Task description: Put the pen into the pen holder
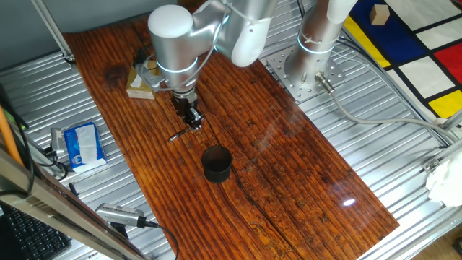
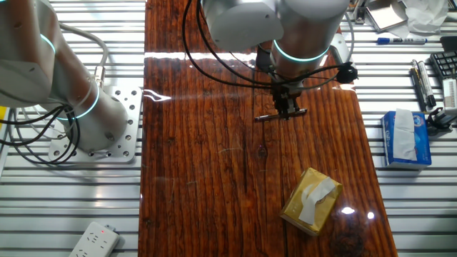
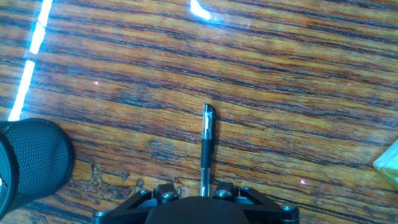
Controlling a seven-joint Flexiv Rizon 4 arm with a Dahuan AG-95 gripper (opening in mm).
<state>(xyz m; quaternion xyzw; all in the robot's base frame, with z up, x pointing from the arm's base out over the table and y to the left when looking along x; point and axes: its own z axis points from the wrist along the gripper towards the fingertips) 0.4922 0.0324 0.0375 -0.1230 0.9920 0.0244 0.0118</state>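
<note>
The pen (image 3: 206, 146) is a thin dark and silvery stick lying on the table under my fingers, pointing away from the hand. It also shows in one fixed view (image 1: 177, 135) and lying level in the other fixed view (image 2: 271, 116). My gripper (image 3: 202, 194) is partly open over the pen near its middle, just above the wooden table top (image 1: 289, 166); it also shows in both fixed views (image 1: 192, 121) (image 2: 289, 108). The pen holder (image 1: 216, 164), a short black cup, stands upright a little in front of the gripper. In the hand view the pen holder (image 3: 31, 158) is at the lower left. It is hidden in the other fixed view.
A tan cardboard box (image 1: 141, 81) (image 2: 310, 201) lies behind the gripper, its corner at the right edge of the hand view (image 3: 390, 163). A blue tissue pack (image 1: 81, 144), a silver tool with a cable (image 1: 119, 214) and the arm's base plate (image 1: 303, 72) lie off the wood.
</note>
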